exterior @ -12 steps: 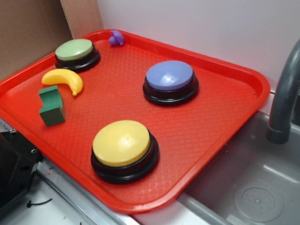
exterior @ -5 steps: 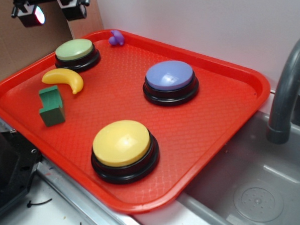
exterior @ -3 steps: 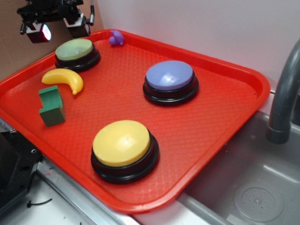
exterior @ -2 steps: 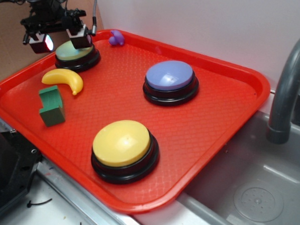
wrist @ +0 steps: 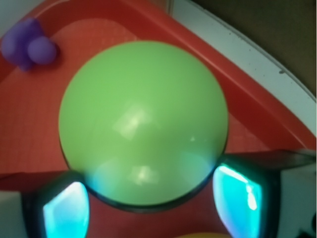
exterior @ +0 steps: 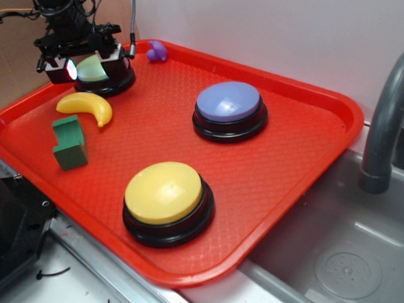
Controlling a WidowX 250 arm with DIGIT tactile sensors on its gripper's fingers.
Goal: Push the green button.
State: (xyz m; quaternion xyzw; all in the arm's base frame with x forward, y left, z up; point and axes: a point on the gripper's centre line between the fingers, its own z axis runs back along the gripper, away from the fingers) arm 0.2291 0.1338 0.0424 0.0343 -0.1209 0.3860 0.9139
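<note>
The green button point(exterior: 93, 69), a round pale-green dome on a black circular base, sits in the far left corner of a red tray point(exterior: 281, 175). In the wrist view the dome point(wrist: 142, 121) fills most of the picture, seen from straight above.

The gripper point(exterior: 85, 64) hangs directly over the button, pointing downward, with the black arm rising behind it toward the upper left edge of the exterior view. Its two fingers are spread apart, one on each side of the dome, and hold nothing. In the wrist view the fingertips point(wrist: 67, 210) show at the bottom corners, glowing cyan, with the button's near edge lying between them. Whether the gripper is touching the dome cannot be told from either view.

Just beyond the button, by the tray's back rim, lies a small purple toy point(exterior: 157, 51). In front of the button lies a yellow banana point(exterior: 86, 108), and just in front of that stands a dark green angular block point(exterior: 69, 142).

Near the middle of the tray, well apart from the green button, sits a blue-purple domed button point(exterior: 229, 102). Toward the tray's front edge sits a yellow domed button point(exterior: 164, 193).

To the right of the tray is a grey sink point(exterior: 344, 265) with a dark grey faucet point(exterior: 388, 119) arching above it.
</note>
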